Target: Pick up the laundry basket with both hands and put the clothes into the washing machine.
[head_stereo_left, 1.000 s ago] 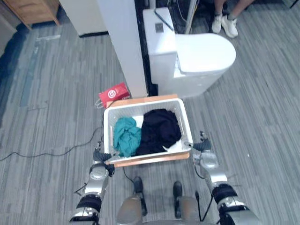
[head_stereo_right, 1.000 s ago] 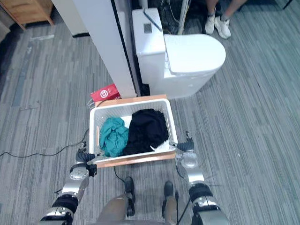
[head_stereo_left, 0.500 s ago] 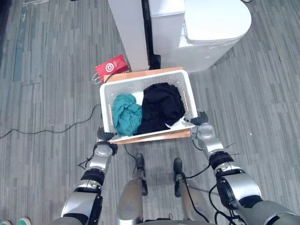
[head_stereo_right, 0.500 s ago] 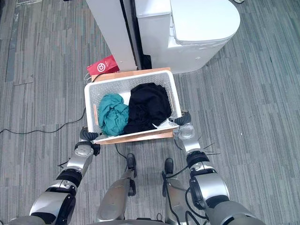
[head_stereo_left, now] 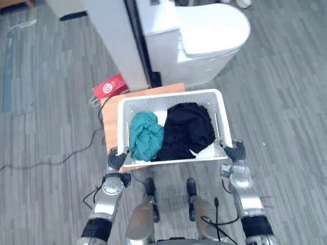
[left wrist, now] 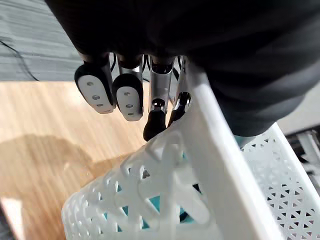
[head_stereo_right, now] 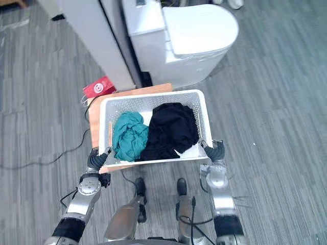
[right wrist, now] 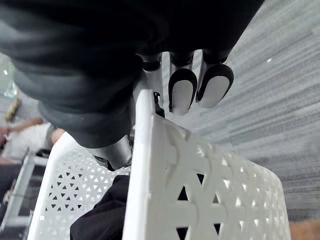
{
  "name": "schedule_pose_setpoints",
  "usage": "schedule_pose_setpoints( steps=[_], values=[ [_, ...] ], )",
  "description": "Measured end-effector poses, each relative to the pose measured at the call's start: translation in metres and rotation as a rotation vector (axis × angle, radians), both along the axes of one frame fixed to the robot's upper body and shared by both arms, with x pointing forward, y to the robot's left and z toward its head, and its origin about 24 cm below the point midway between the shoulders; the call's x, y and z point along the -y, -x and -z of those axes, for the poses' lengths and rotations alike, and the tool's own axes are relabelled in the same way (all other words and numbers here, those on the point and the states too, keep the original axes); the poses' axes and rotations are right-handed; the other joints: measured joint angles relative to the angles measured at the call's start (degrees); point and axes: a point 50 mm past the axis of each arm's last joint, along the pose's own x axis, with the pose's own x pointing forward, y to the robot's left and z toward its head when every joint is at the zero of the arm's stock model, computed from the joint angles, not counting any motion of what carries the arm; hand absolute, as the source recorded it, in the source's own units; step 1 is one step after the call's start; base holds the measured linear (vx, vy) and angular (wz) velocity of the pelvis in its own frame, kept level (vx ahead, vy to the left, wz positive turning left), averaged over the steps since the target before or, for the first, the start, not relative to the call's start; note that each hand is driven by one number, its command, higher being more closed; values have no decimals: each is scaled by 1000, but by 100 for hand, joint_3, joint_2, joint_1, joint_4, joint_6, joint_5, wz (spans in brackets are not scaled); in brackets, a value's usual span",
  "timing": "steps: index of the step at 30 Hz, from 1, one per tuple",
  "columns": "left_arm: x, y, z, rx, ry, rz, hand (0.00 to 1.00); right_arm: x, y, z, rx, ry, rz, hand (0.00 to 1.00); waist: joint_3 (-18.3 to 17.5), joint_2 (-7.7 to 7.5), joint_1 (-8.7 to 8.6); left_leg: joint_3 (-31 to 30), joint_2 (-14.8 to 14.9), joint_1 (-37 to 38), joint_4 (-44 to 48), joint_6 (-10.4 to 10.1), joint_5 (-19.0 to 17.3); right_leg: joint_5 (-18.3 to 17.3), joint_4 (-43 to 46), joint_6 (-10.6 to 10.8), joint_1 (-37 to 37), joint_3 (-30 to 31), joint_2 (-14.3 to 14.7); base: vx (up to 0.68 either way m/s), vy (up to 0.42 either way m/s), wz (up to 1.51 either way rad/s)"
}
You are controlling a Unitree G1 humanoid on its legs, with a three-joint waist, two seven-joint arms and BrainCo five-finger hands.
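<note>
Since the earlier frame the white lattice-walled plastic laundry basket [head_stereo_left: 153, 104] has shifted rightward relative to the pale wooden board [head_stereo_left: 109, 120] it stood on. The board now lies exposed along the basket's left side and behind it, which suggests the lift has begun. The left hand [head_stereo_left: 116, 159] clasps the near left corner and the right hand [head_stereo_left: 234, 152] the near right corner. Each wrist view shows fingers [left wrist: 125, 90] curled round the rim, with the right thumb [right wrist: 117, 152] against the inner wall. Inside the basket, a crumpled teal garment [head_stereo_left: 145, 135] sits at the left and touches a larger black garment [head_stereo_left: 186, 130] at the right, with a bit of white cloth [head_stereo_left: 204, 151] under the black one. A small red bag [head_stereo_left: 108, 88] rests on the grey plank floor [head_stereo_left: 46, 102] just beyond the board. Farther on stands a white toilet with its lid closed, beside a tall white panel [head_stereo_left: 110, 41]. To carry well, both hands should rise together and stay level, since the grip sits only on the near corners and the far end could dip. The black heap may weigh down the right side, so that hand needs a firm hold — and the path should pass clear of the panel.
</note>
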Motion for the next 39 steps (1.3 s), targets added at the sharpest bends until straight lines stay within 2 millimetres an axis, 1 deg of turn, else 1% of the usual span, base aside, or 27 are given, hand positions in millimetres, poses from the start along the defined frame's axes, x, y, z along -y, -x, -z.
schedule_pose_setpoints(
  steps=[3,4,8,10,11,12,13,14,15,16,17,19,21,22,23,24,25,27,28,29,30,31,33,34,36,38,39],
  values=[
    [1,6,-6,29,9,-6,100,2,7,-5,27,6,-7,100,-82,-7,-34,935,213,333,257,-17,-307,256,-316,48,6,54,61,-11,33,-153],
    [2,5,-8,39,11,-4,100,2,6,-6,34,5,-6,100,-100,8,-67,1304,293,421,351,-10,-383,72,-375,-408,-9,-1024,-218,-51,23,-160],
    [-2,6,-7,23,25,-27,100,-3,-3,-3,29,-13,-32,100,-241,17,-48,2691,678,974,631,-311,-628,264,299,-1029,-68,-4694,-1173,61,-36,-175],
    [-1,6,-6,16,41,-42,100,-3,-3,0,18,-16,-36,100,-322,86,-72,3102,872,1137,903,-497,-757,421,407,-796,-94,-4732,-1055,155,-165,-164],
    [1,9,-3,3,60,-52,100,-2,-2,0,14,-14,-38,100,-367,193,-139,3239,1325,1222,1621,-479,-882,323,414,-718,-94,-4343,-719,146,-171,-137],
    [0,10,-2,-1,61,-54,100,-3,-2,0,13,-14,-41,100,-375,203,-144,3231,1475,1215,1893,-429,-910,299,417,-719,-93,-4250,-644,210,-264,-180],
    [-1,15,2,-18,72,-71,100,-4,-3,0,12,-7,-60,100,-390,270,-115,3012,2074,1082,3137,201,-890,215,433,-813,-55,-3828,-325,182,-183,-196],
    [-2,20,6,-35,80,-85,100,-2,-5,-2,15,9,-70,100,-399,365,-40,2229,2519,657,4381,1347,-449,148,415,-914,17,-3344,26,224,-179,-235],
    [-2,23,9,-46,90,-91,100,-4,-7,-3,16,15,-82,100,-430,426,39,1577,2486,387,4855,1381,-504,127,414,-945,26,-3066,132,169,-23,-226],
    [3,25,11,-52,113,-98,100,-1,-10,-7,23,41,-94,100,-438,487,113,635,2111,-50,5250,852,-899,65,387,-1038,36,-2644,261,252,125,-250],
    [7,26,13,-57,141,-107,100,3,-14,-10,26,68,-103,100,-429,479,226,-366,1308,-602,5297,648,-1338,69,268,-1050,176,-2013,369,321,183,-250],
    [8,31,17,-73,153,-116,100,2,-16,-10,19,75,-114,100,-413,440,308,-881,671,-932,4831,620,-1598,59,146,-1038,392,-1423,375,266,162,-200],
    [4,38,21,-87,167,-149,100,-2,-22,-13,27,106,-163,100,-384,503,557,-1454,68,-1443,3492,248,-1555,-31,-43,-896,613,-800,250,236,225,-217],
    [3,40,21,-89,170,-157,100,-3,-22,-14,29,115,-172,100,-384,588,603,-1595,48,-1515,2966,25,-1423,-80,-98,-816,647,-751,240,230,260,-191],
    [3,41,23,-91,187,-175,100,-2,-24,-16,30,134,-182,100,-369,787,683,-1674,103,-1502,2276,-339,-824,-199,-104,-581,730,-620,368,339,251,-156],
    [-1,42,23,-91,183,-186,100,-9,-23,-11,14,110,-182,100,-352,749,777,-1438,133,-1296,2188,-311,-818,-354,367,-474,672,-591,368,506,212,-109],
    [-6,40,18,-74,161,-177,100,-11,-22,-9,10,95,-167,100,-358,623,742,-1292,127,-1438,2651,-582,-978,-604,197,-797,1001,-623,313,459,147,-42],
    [-3,38,15,-55,181,-182,100,-10,-27,-13,22,104,-169,100,-292,713,733,-1047,103,-1965,3308,-357,-1203,-648,-222,-642,1289,-680,198,349,260,10],
    [-3,43,17,-68,191,-200,100,-11,-26,-12,16,100,-173,100,-296,636,800,-889,-26,-1793,2993,348,-1171,-1103,328,-389,1229,-679,82,418,358,-8],
    [-5,48,20,-82,188,-211,100,-12,-24,-9,8,94,-173,100,-331,488,843,-772,-153,-1644,2940,624,-1288,-1415,900,-237,1067,-641,-11,441,217,5],
    [-8,56,25,-115,177,-219,100,-19,-21,-5,-5,83,-188,100,-438,241,780,-710,-425,-1484,2939,683,-1460,-1825,2331,394,567,-672,-229,523,179,30],
    [-10,58,26,-126,169,-216,100,-20,-18,0,-25,80,-186,100,-430,171,745,-779,-628,-1231,2908,701,-1591,-1770,3663,1067,95,-654,-393,541,145,53],
    [-12,60,27,-143,151,-212,100,-22,-15,8,-65,77,-191,100,-411,137,686,-901,-863,-667,2594,786,-1671,-1743,4860,1002,-343,-841,-657,510,95,51],
    [-13,62,29,-156,145,-212,100,-22,-15,9,-69,80,-196,100,-399,180,648,-980,-913,-325,2311,849,-1707,-1798,5013,725,-514,-1123,-796,554,60,35],
    [-14,62,28,-154,141,-213,100,-23,-15,9,-67,79,-201,100,-390,241,633,-1101,-882,225,1830,861,-1713,-1931,4667,24,-911,-1656,-938,589,11,16],
    [-10,55,24,-134,138,-185,100,-17,-16,6,-56,84,-182,100,-331,343,571,-1361,-712,708,1368,847,-1723,-1723,3393,-249,-1530,-2017,-814,576,-58,33],
    [-8,52,24,-130,139,-174,100,-14,-16,5,-52,89,-174,100,-318,354,512,-1407,-638,826,1266,835,-1728,-1516,2854,-183,-1630,-2043,-760,543,-109,57]
  ],
)
